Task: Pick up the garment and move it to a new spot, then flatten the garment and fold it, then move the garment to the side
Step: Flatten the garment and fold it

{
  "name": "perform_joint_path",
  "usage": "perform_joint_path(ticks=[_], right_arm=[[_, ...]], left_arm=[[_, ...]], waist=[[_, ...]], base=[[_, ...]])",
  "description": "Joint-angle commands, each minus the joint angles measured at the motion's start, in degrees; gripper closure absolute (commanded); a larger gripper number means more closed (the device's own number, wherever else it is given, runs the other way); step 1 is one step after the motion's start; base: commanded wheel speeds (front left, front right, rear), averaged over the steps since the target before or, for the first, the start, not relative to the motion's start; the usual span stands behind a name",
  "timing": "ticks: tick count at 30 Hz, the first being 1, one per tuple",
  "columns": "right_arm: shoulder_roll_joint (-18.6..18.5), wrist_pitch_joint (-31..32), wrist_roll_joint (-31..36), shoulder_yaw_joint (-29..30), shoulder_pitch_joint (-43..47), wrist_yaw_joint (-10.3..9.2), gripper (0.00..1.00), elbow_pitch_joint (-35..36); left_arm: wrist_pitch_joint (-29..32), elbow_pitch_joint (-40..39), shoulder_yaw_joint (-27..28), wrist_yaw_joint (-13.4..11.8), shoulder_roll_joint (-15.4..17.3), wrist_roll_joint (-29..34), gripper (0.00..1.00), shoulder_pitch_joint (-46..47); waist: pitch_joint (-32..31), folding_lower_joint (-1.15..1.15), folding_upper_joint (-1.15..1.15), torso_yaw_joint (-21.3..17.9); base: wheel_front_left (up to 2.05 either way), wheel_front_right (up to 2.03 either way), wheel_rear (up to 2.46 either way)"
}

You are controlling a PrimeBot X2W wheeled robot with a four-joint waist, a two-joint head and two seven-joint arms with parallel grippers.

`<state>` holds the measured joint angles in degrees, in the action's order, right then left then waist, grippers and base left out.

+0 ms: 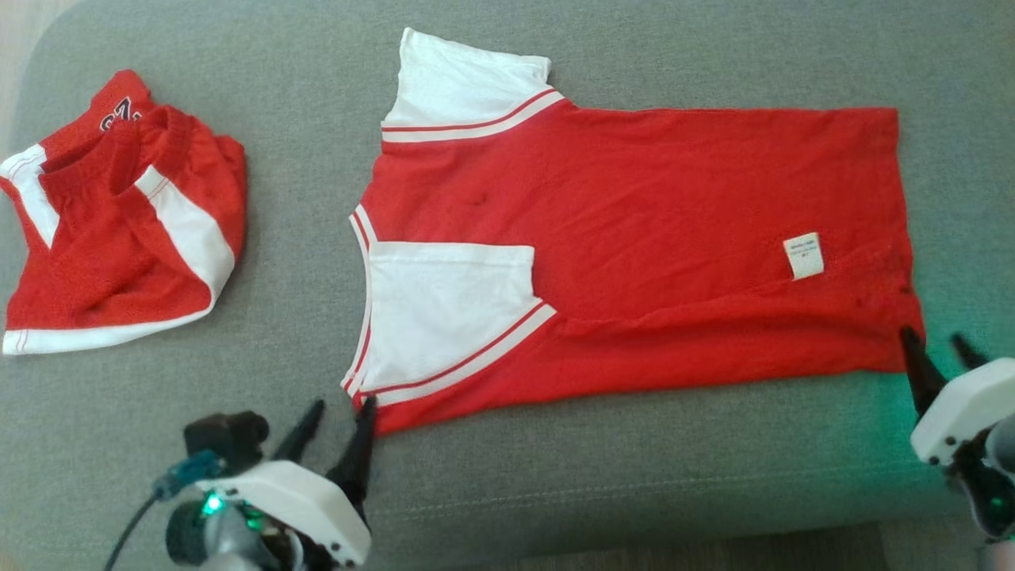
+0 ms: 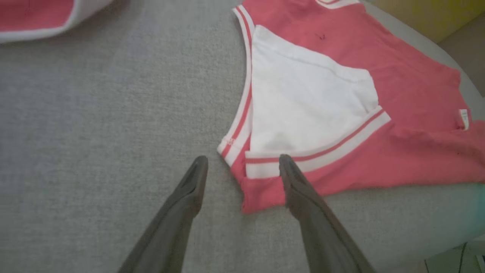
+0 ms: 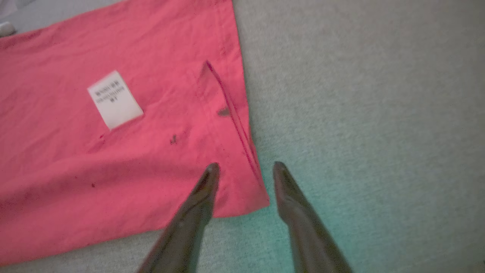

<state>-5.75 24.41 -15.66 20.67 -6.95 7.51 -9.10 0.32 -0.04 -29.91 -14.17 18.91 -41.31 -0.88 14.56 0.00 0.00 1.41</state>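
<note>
A red shirt with white sleeves, the garment (image 1: pixel 650 238), lies spread flat and sideways on the grey cushion (image 1: pixel 317 119), its near long edge folded over and a white label (image 1: pixel 803 255) showing. My left gripper (image 1: pixel 342 416) stands open at the shoulder corner (image 2: pixel 261 189), nothing between its fingers. Over at the hem corner (image 3: pixel 242 189) my right gripper (image 1: pixel 936 346) is open too, one finger over the cloth and one beyond its edge.
Red and white shorts (image 1: pixel 119 222) lie bunched at the far left of the cushion; an edge of those shorts (image 2: pixel 38 19) shows in the left wrist view. The cushion's front edge (image 1: pixel 634 515) runs close below both grippers.
</note>
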Motion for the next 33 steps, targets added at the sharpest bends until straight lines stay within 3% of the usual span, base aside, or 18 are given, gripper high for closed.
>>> perform_joint_path(ticks=[1,6,12,18,23,29,33], right_arm=[[-0.78,-1.39,0.95,-0.44,-0.27,-0.02,0.0,3.24],[0.74,-6.0,4.32,-0.89,-1.11,-0.02,0.0,7.78],[1.96,-11.6,4.61,-7.47,-2.42,-0.02,0.0,12.6],[2.07,-16.29,5.82,-12.85,-4.54,-0.02,0.0,13.36],[2.21,-18.07,5.64,-15.32,-6.12,-0.02,0.0,12.45],[1.7,-19.64,5.06,-17.92,-7.78,-0.02,0.0,11.51],[2.03,-19.96,2.01,-19.98,-8.82,-0.02,0.0,11.31]], left_arm=[[-1.07,-2.05,2.8,-0.38,1.45,0.91,0.0,2.8],[-2.75,-3.58,5.01,-0.77,2.93,3.46,0.0,9.16],[2.13,-1.78,4.99,2.94,5.96,6.31,0.0,25.23],[10.49,8.44,3.48,9.79,7.45,6.26,0.0,43.48],[15.96,18.91,2.3,13.56,7.77,6.78,0.0,55.42],[20.93,30.24,0.77,15.67,7.71,8.26,0.0,65.83],[23.19,36.91,0.79,15.68,8.15,8.44,0.0,69.78]], waist=[[0.05,0.0,0.0,-0.2],[0.84,0.0,0.0,-1.56],[4.19,0.0,0.0,-4.09],[9.92,0.0,0.0,-7.51],[14.57,0.0,0.0,-10.09],[19.47,0.0,0.0,-12.35],[21.1,0.0,0.0,-13.97]], base=[[0.0,0.0,0.0],[0.0,0.0,0.0],[0.0,0.0,0.0],[0.0,0.0,0.0],[0.0,0.0,0.0],[0.0,0.0,0.0],[0.0,0.0,0.0]])
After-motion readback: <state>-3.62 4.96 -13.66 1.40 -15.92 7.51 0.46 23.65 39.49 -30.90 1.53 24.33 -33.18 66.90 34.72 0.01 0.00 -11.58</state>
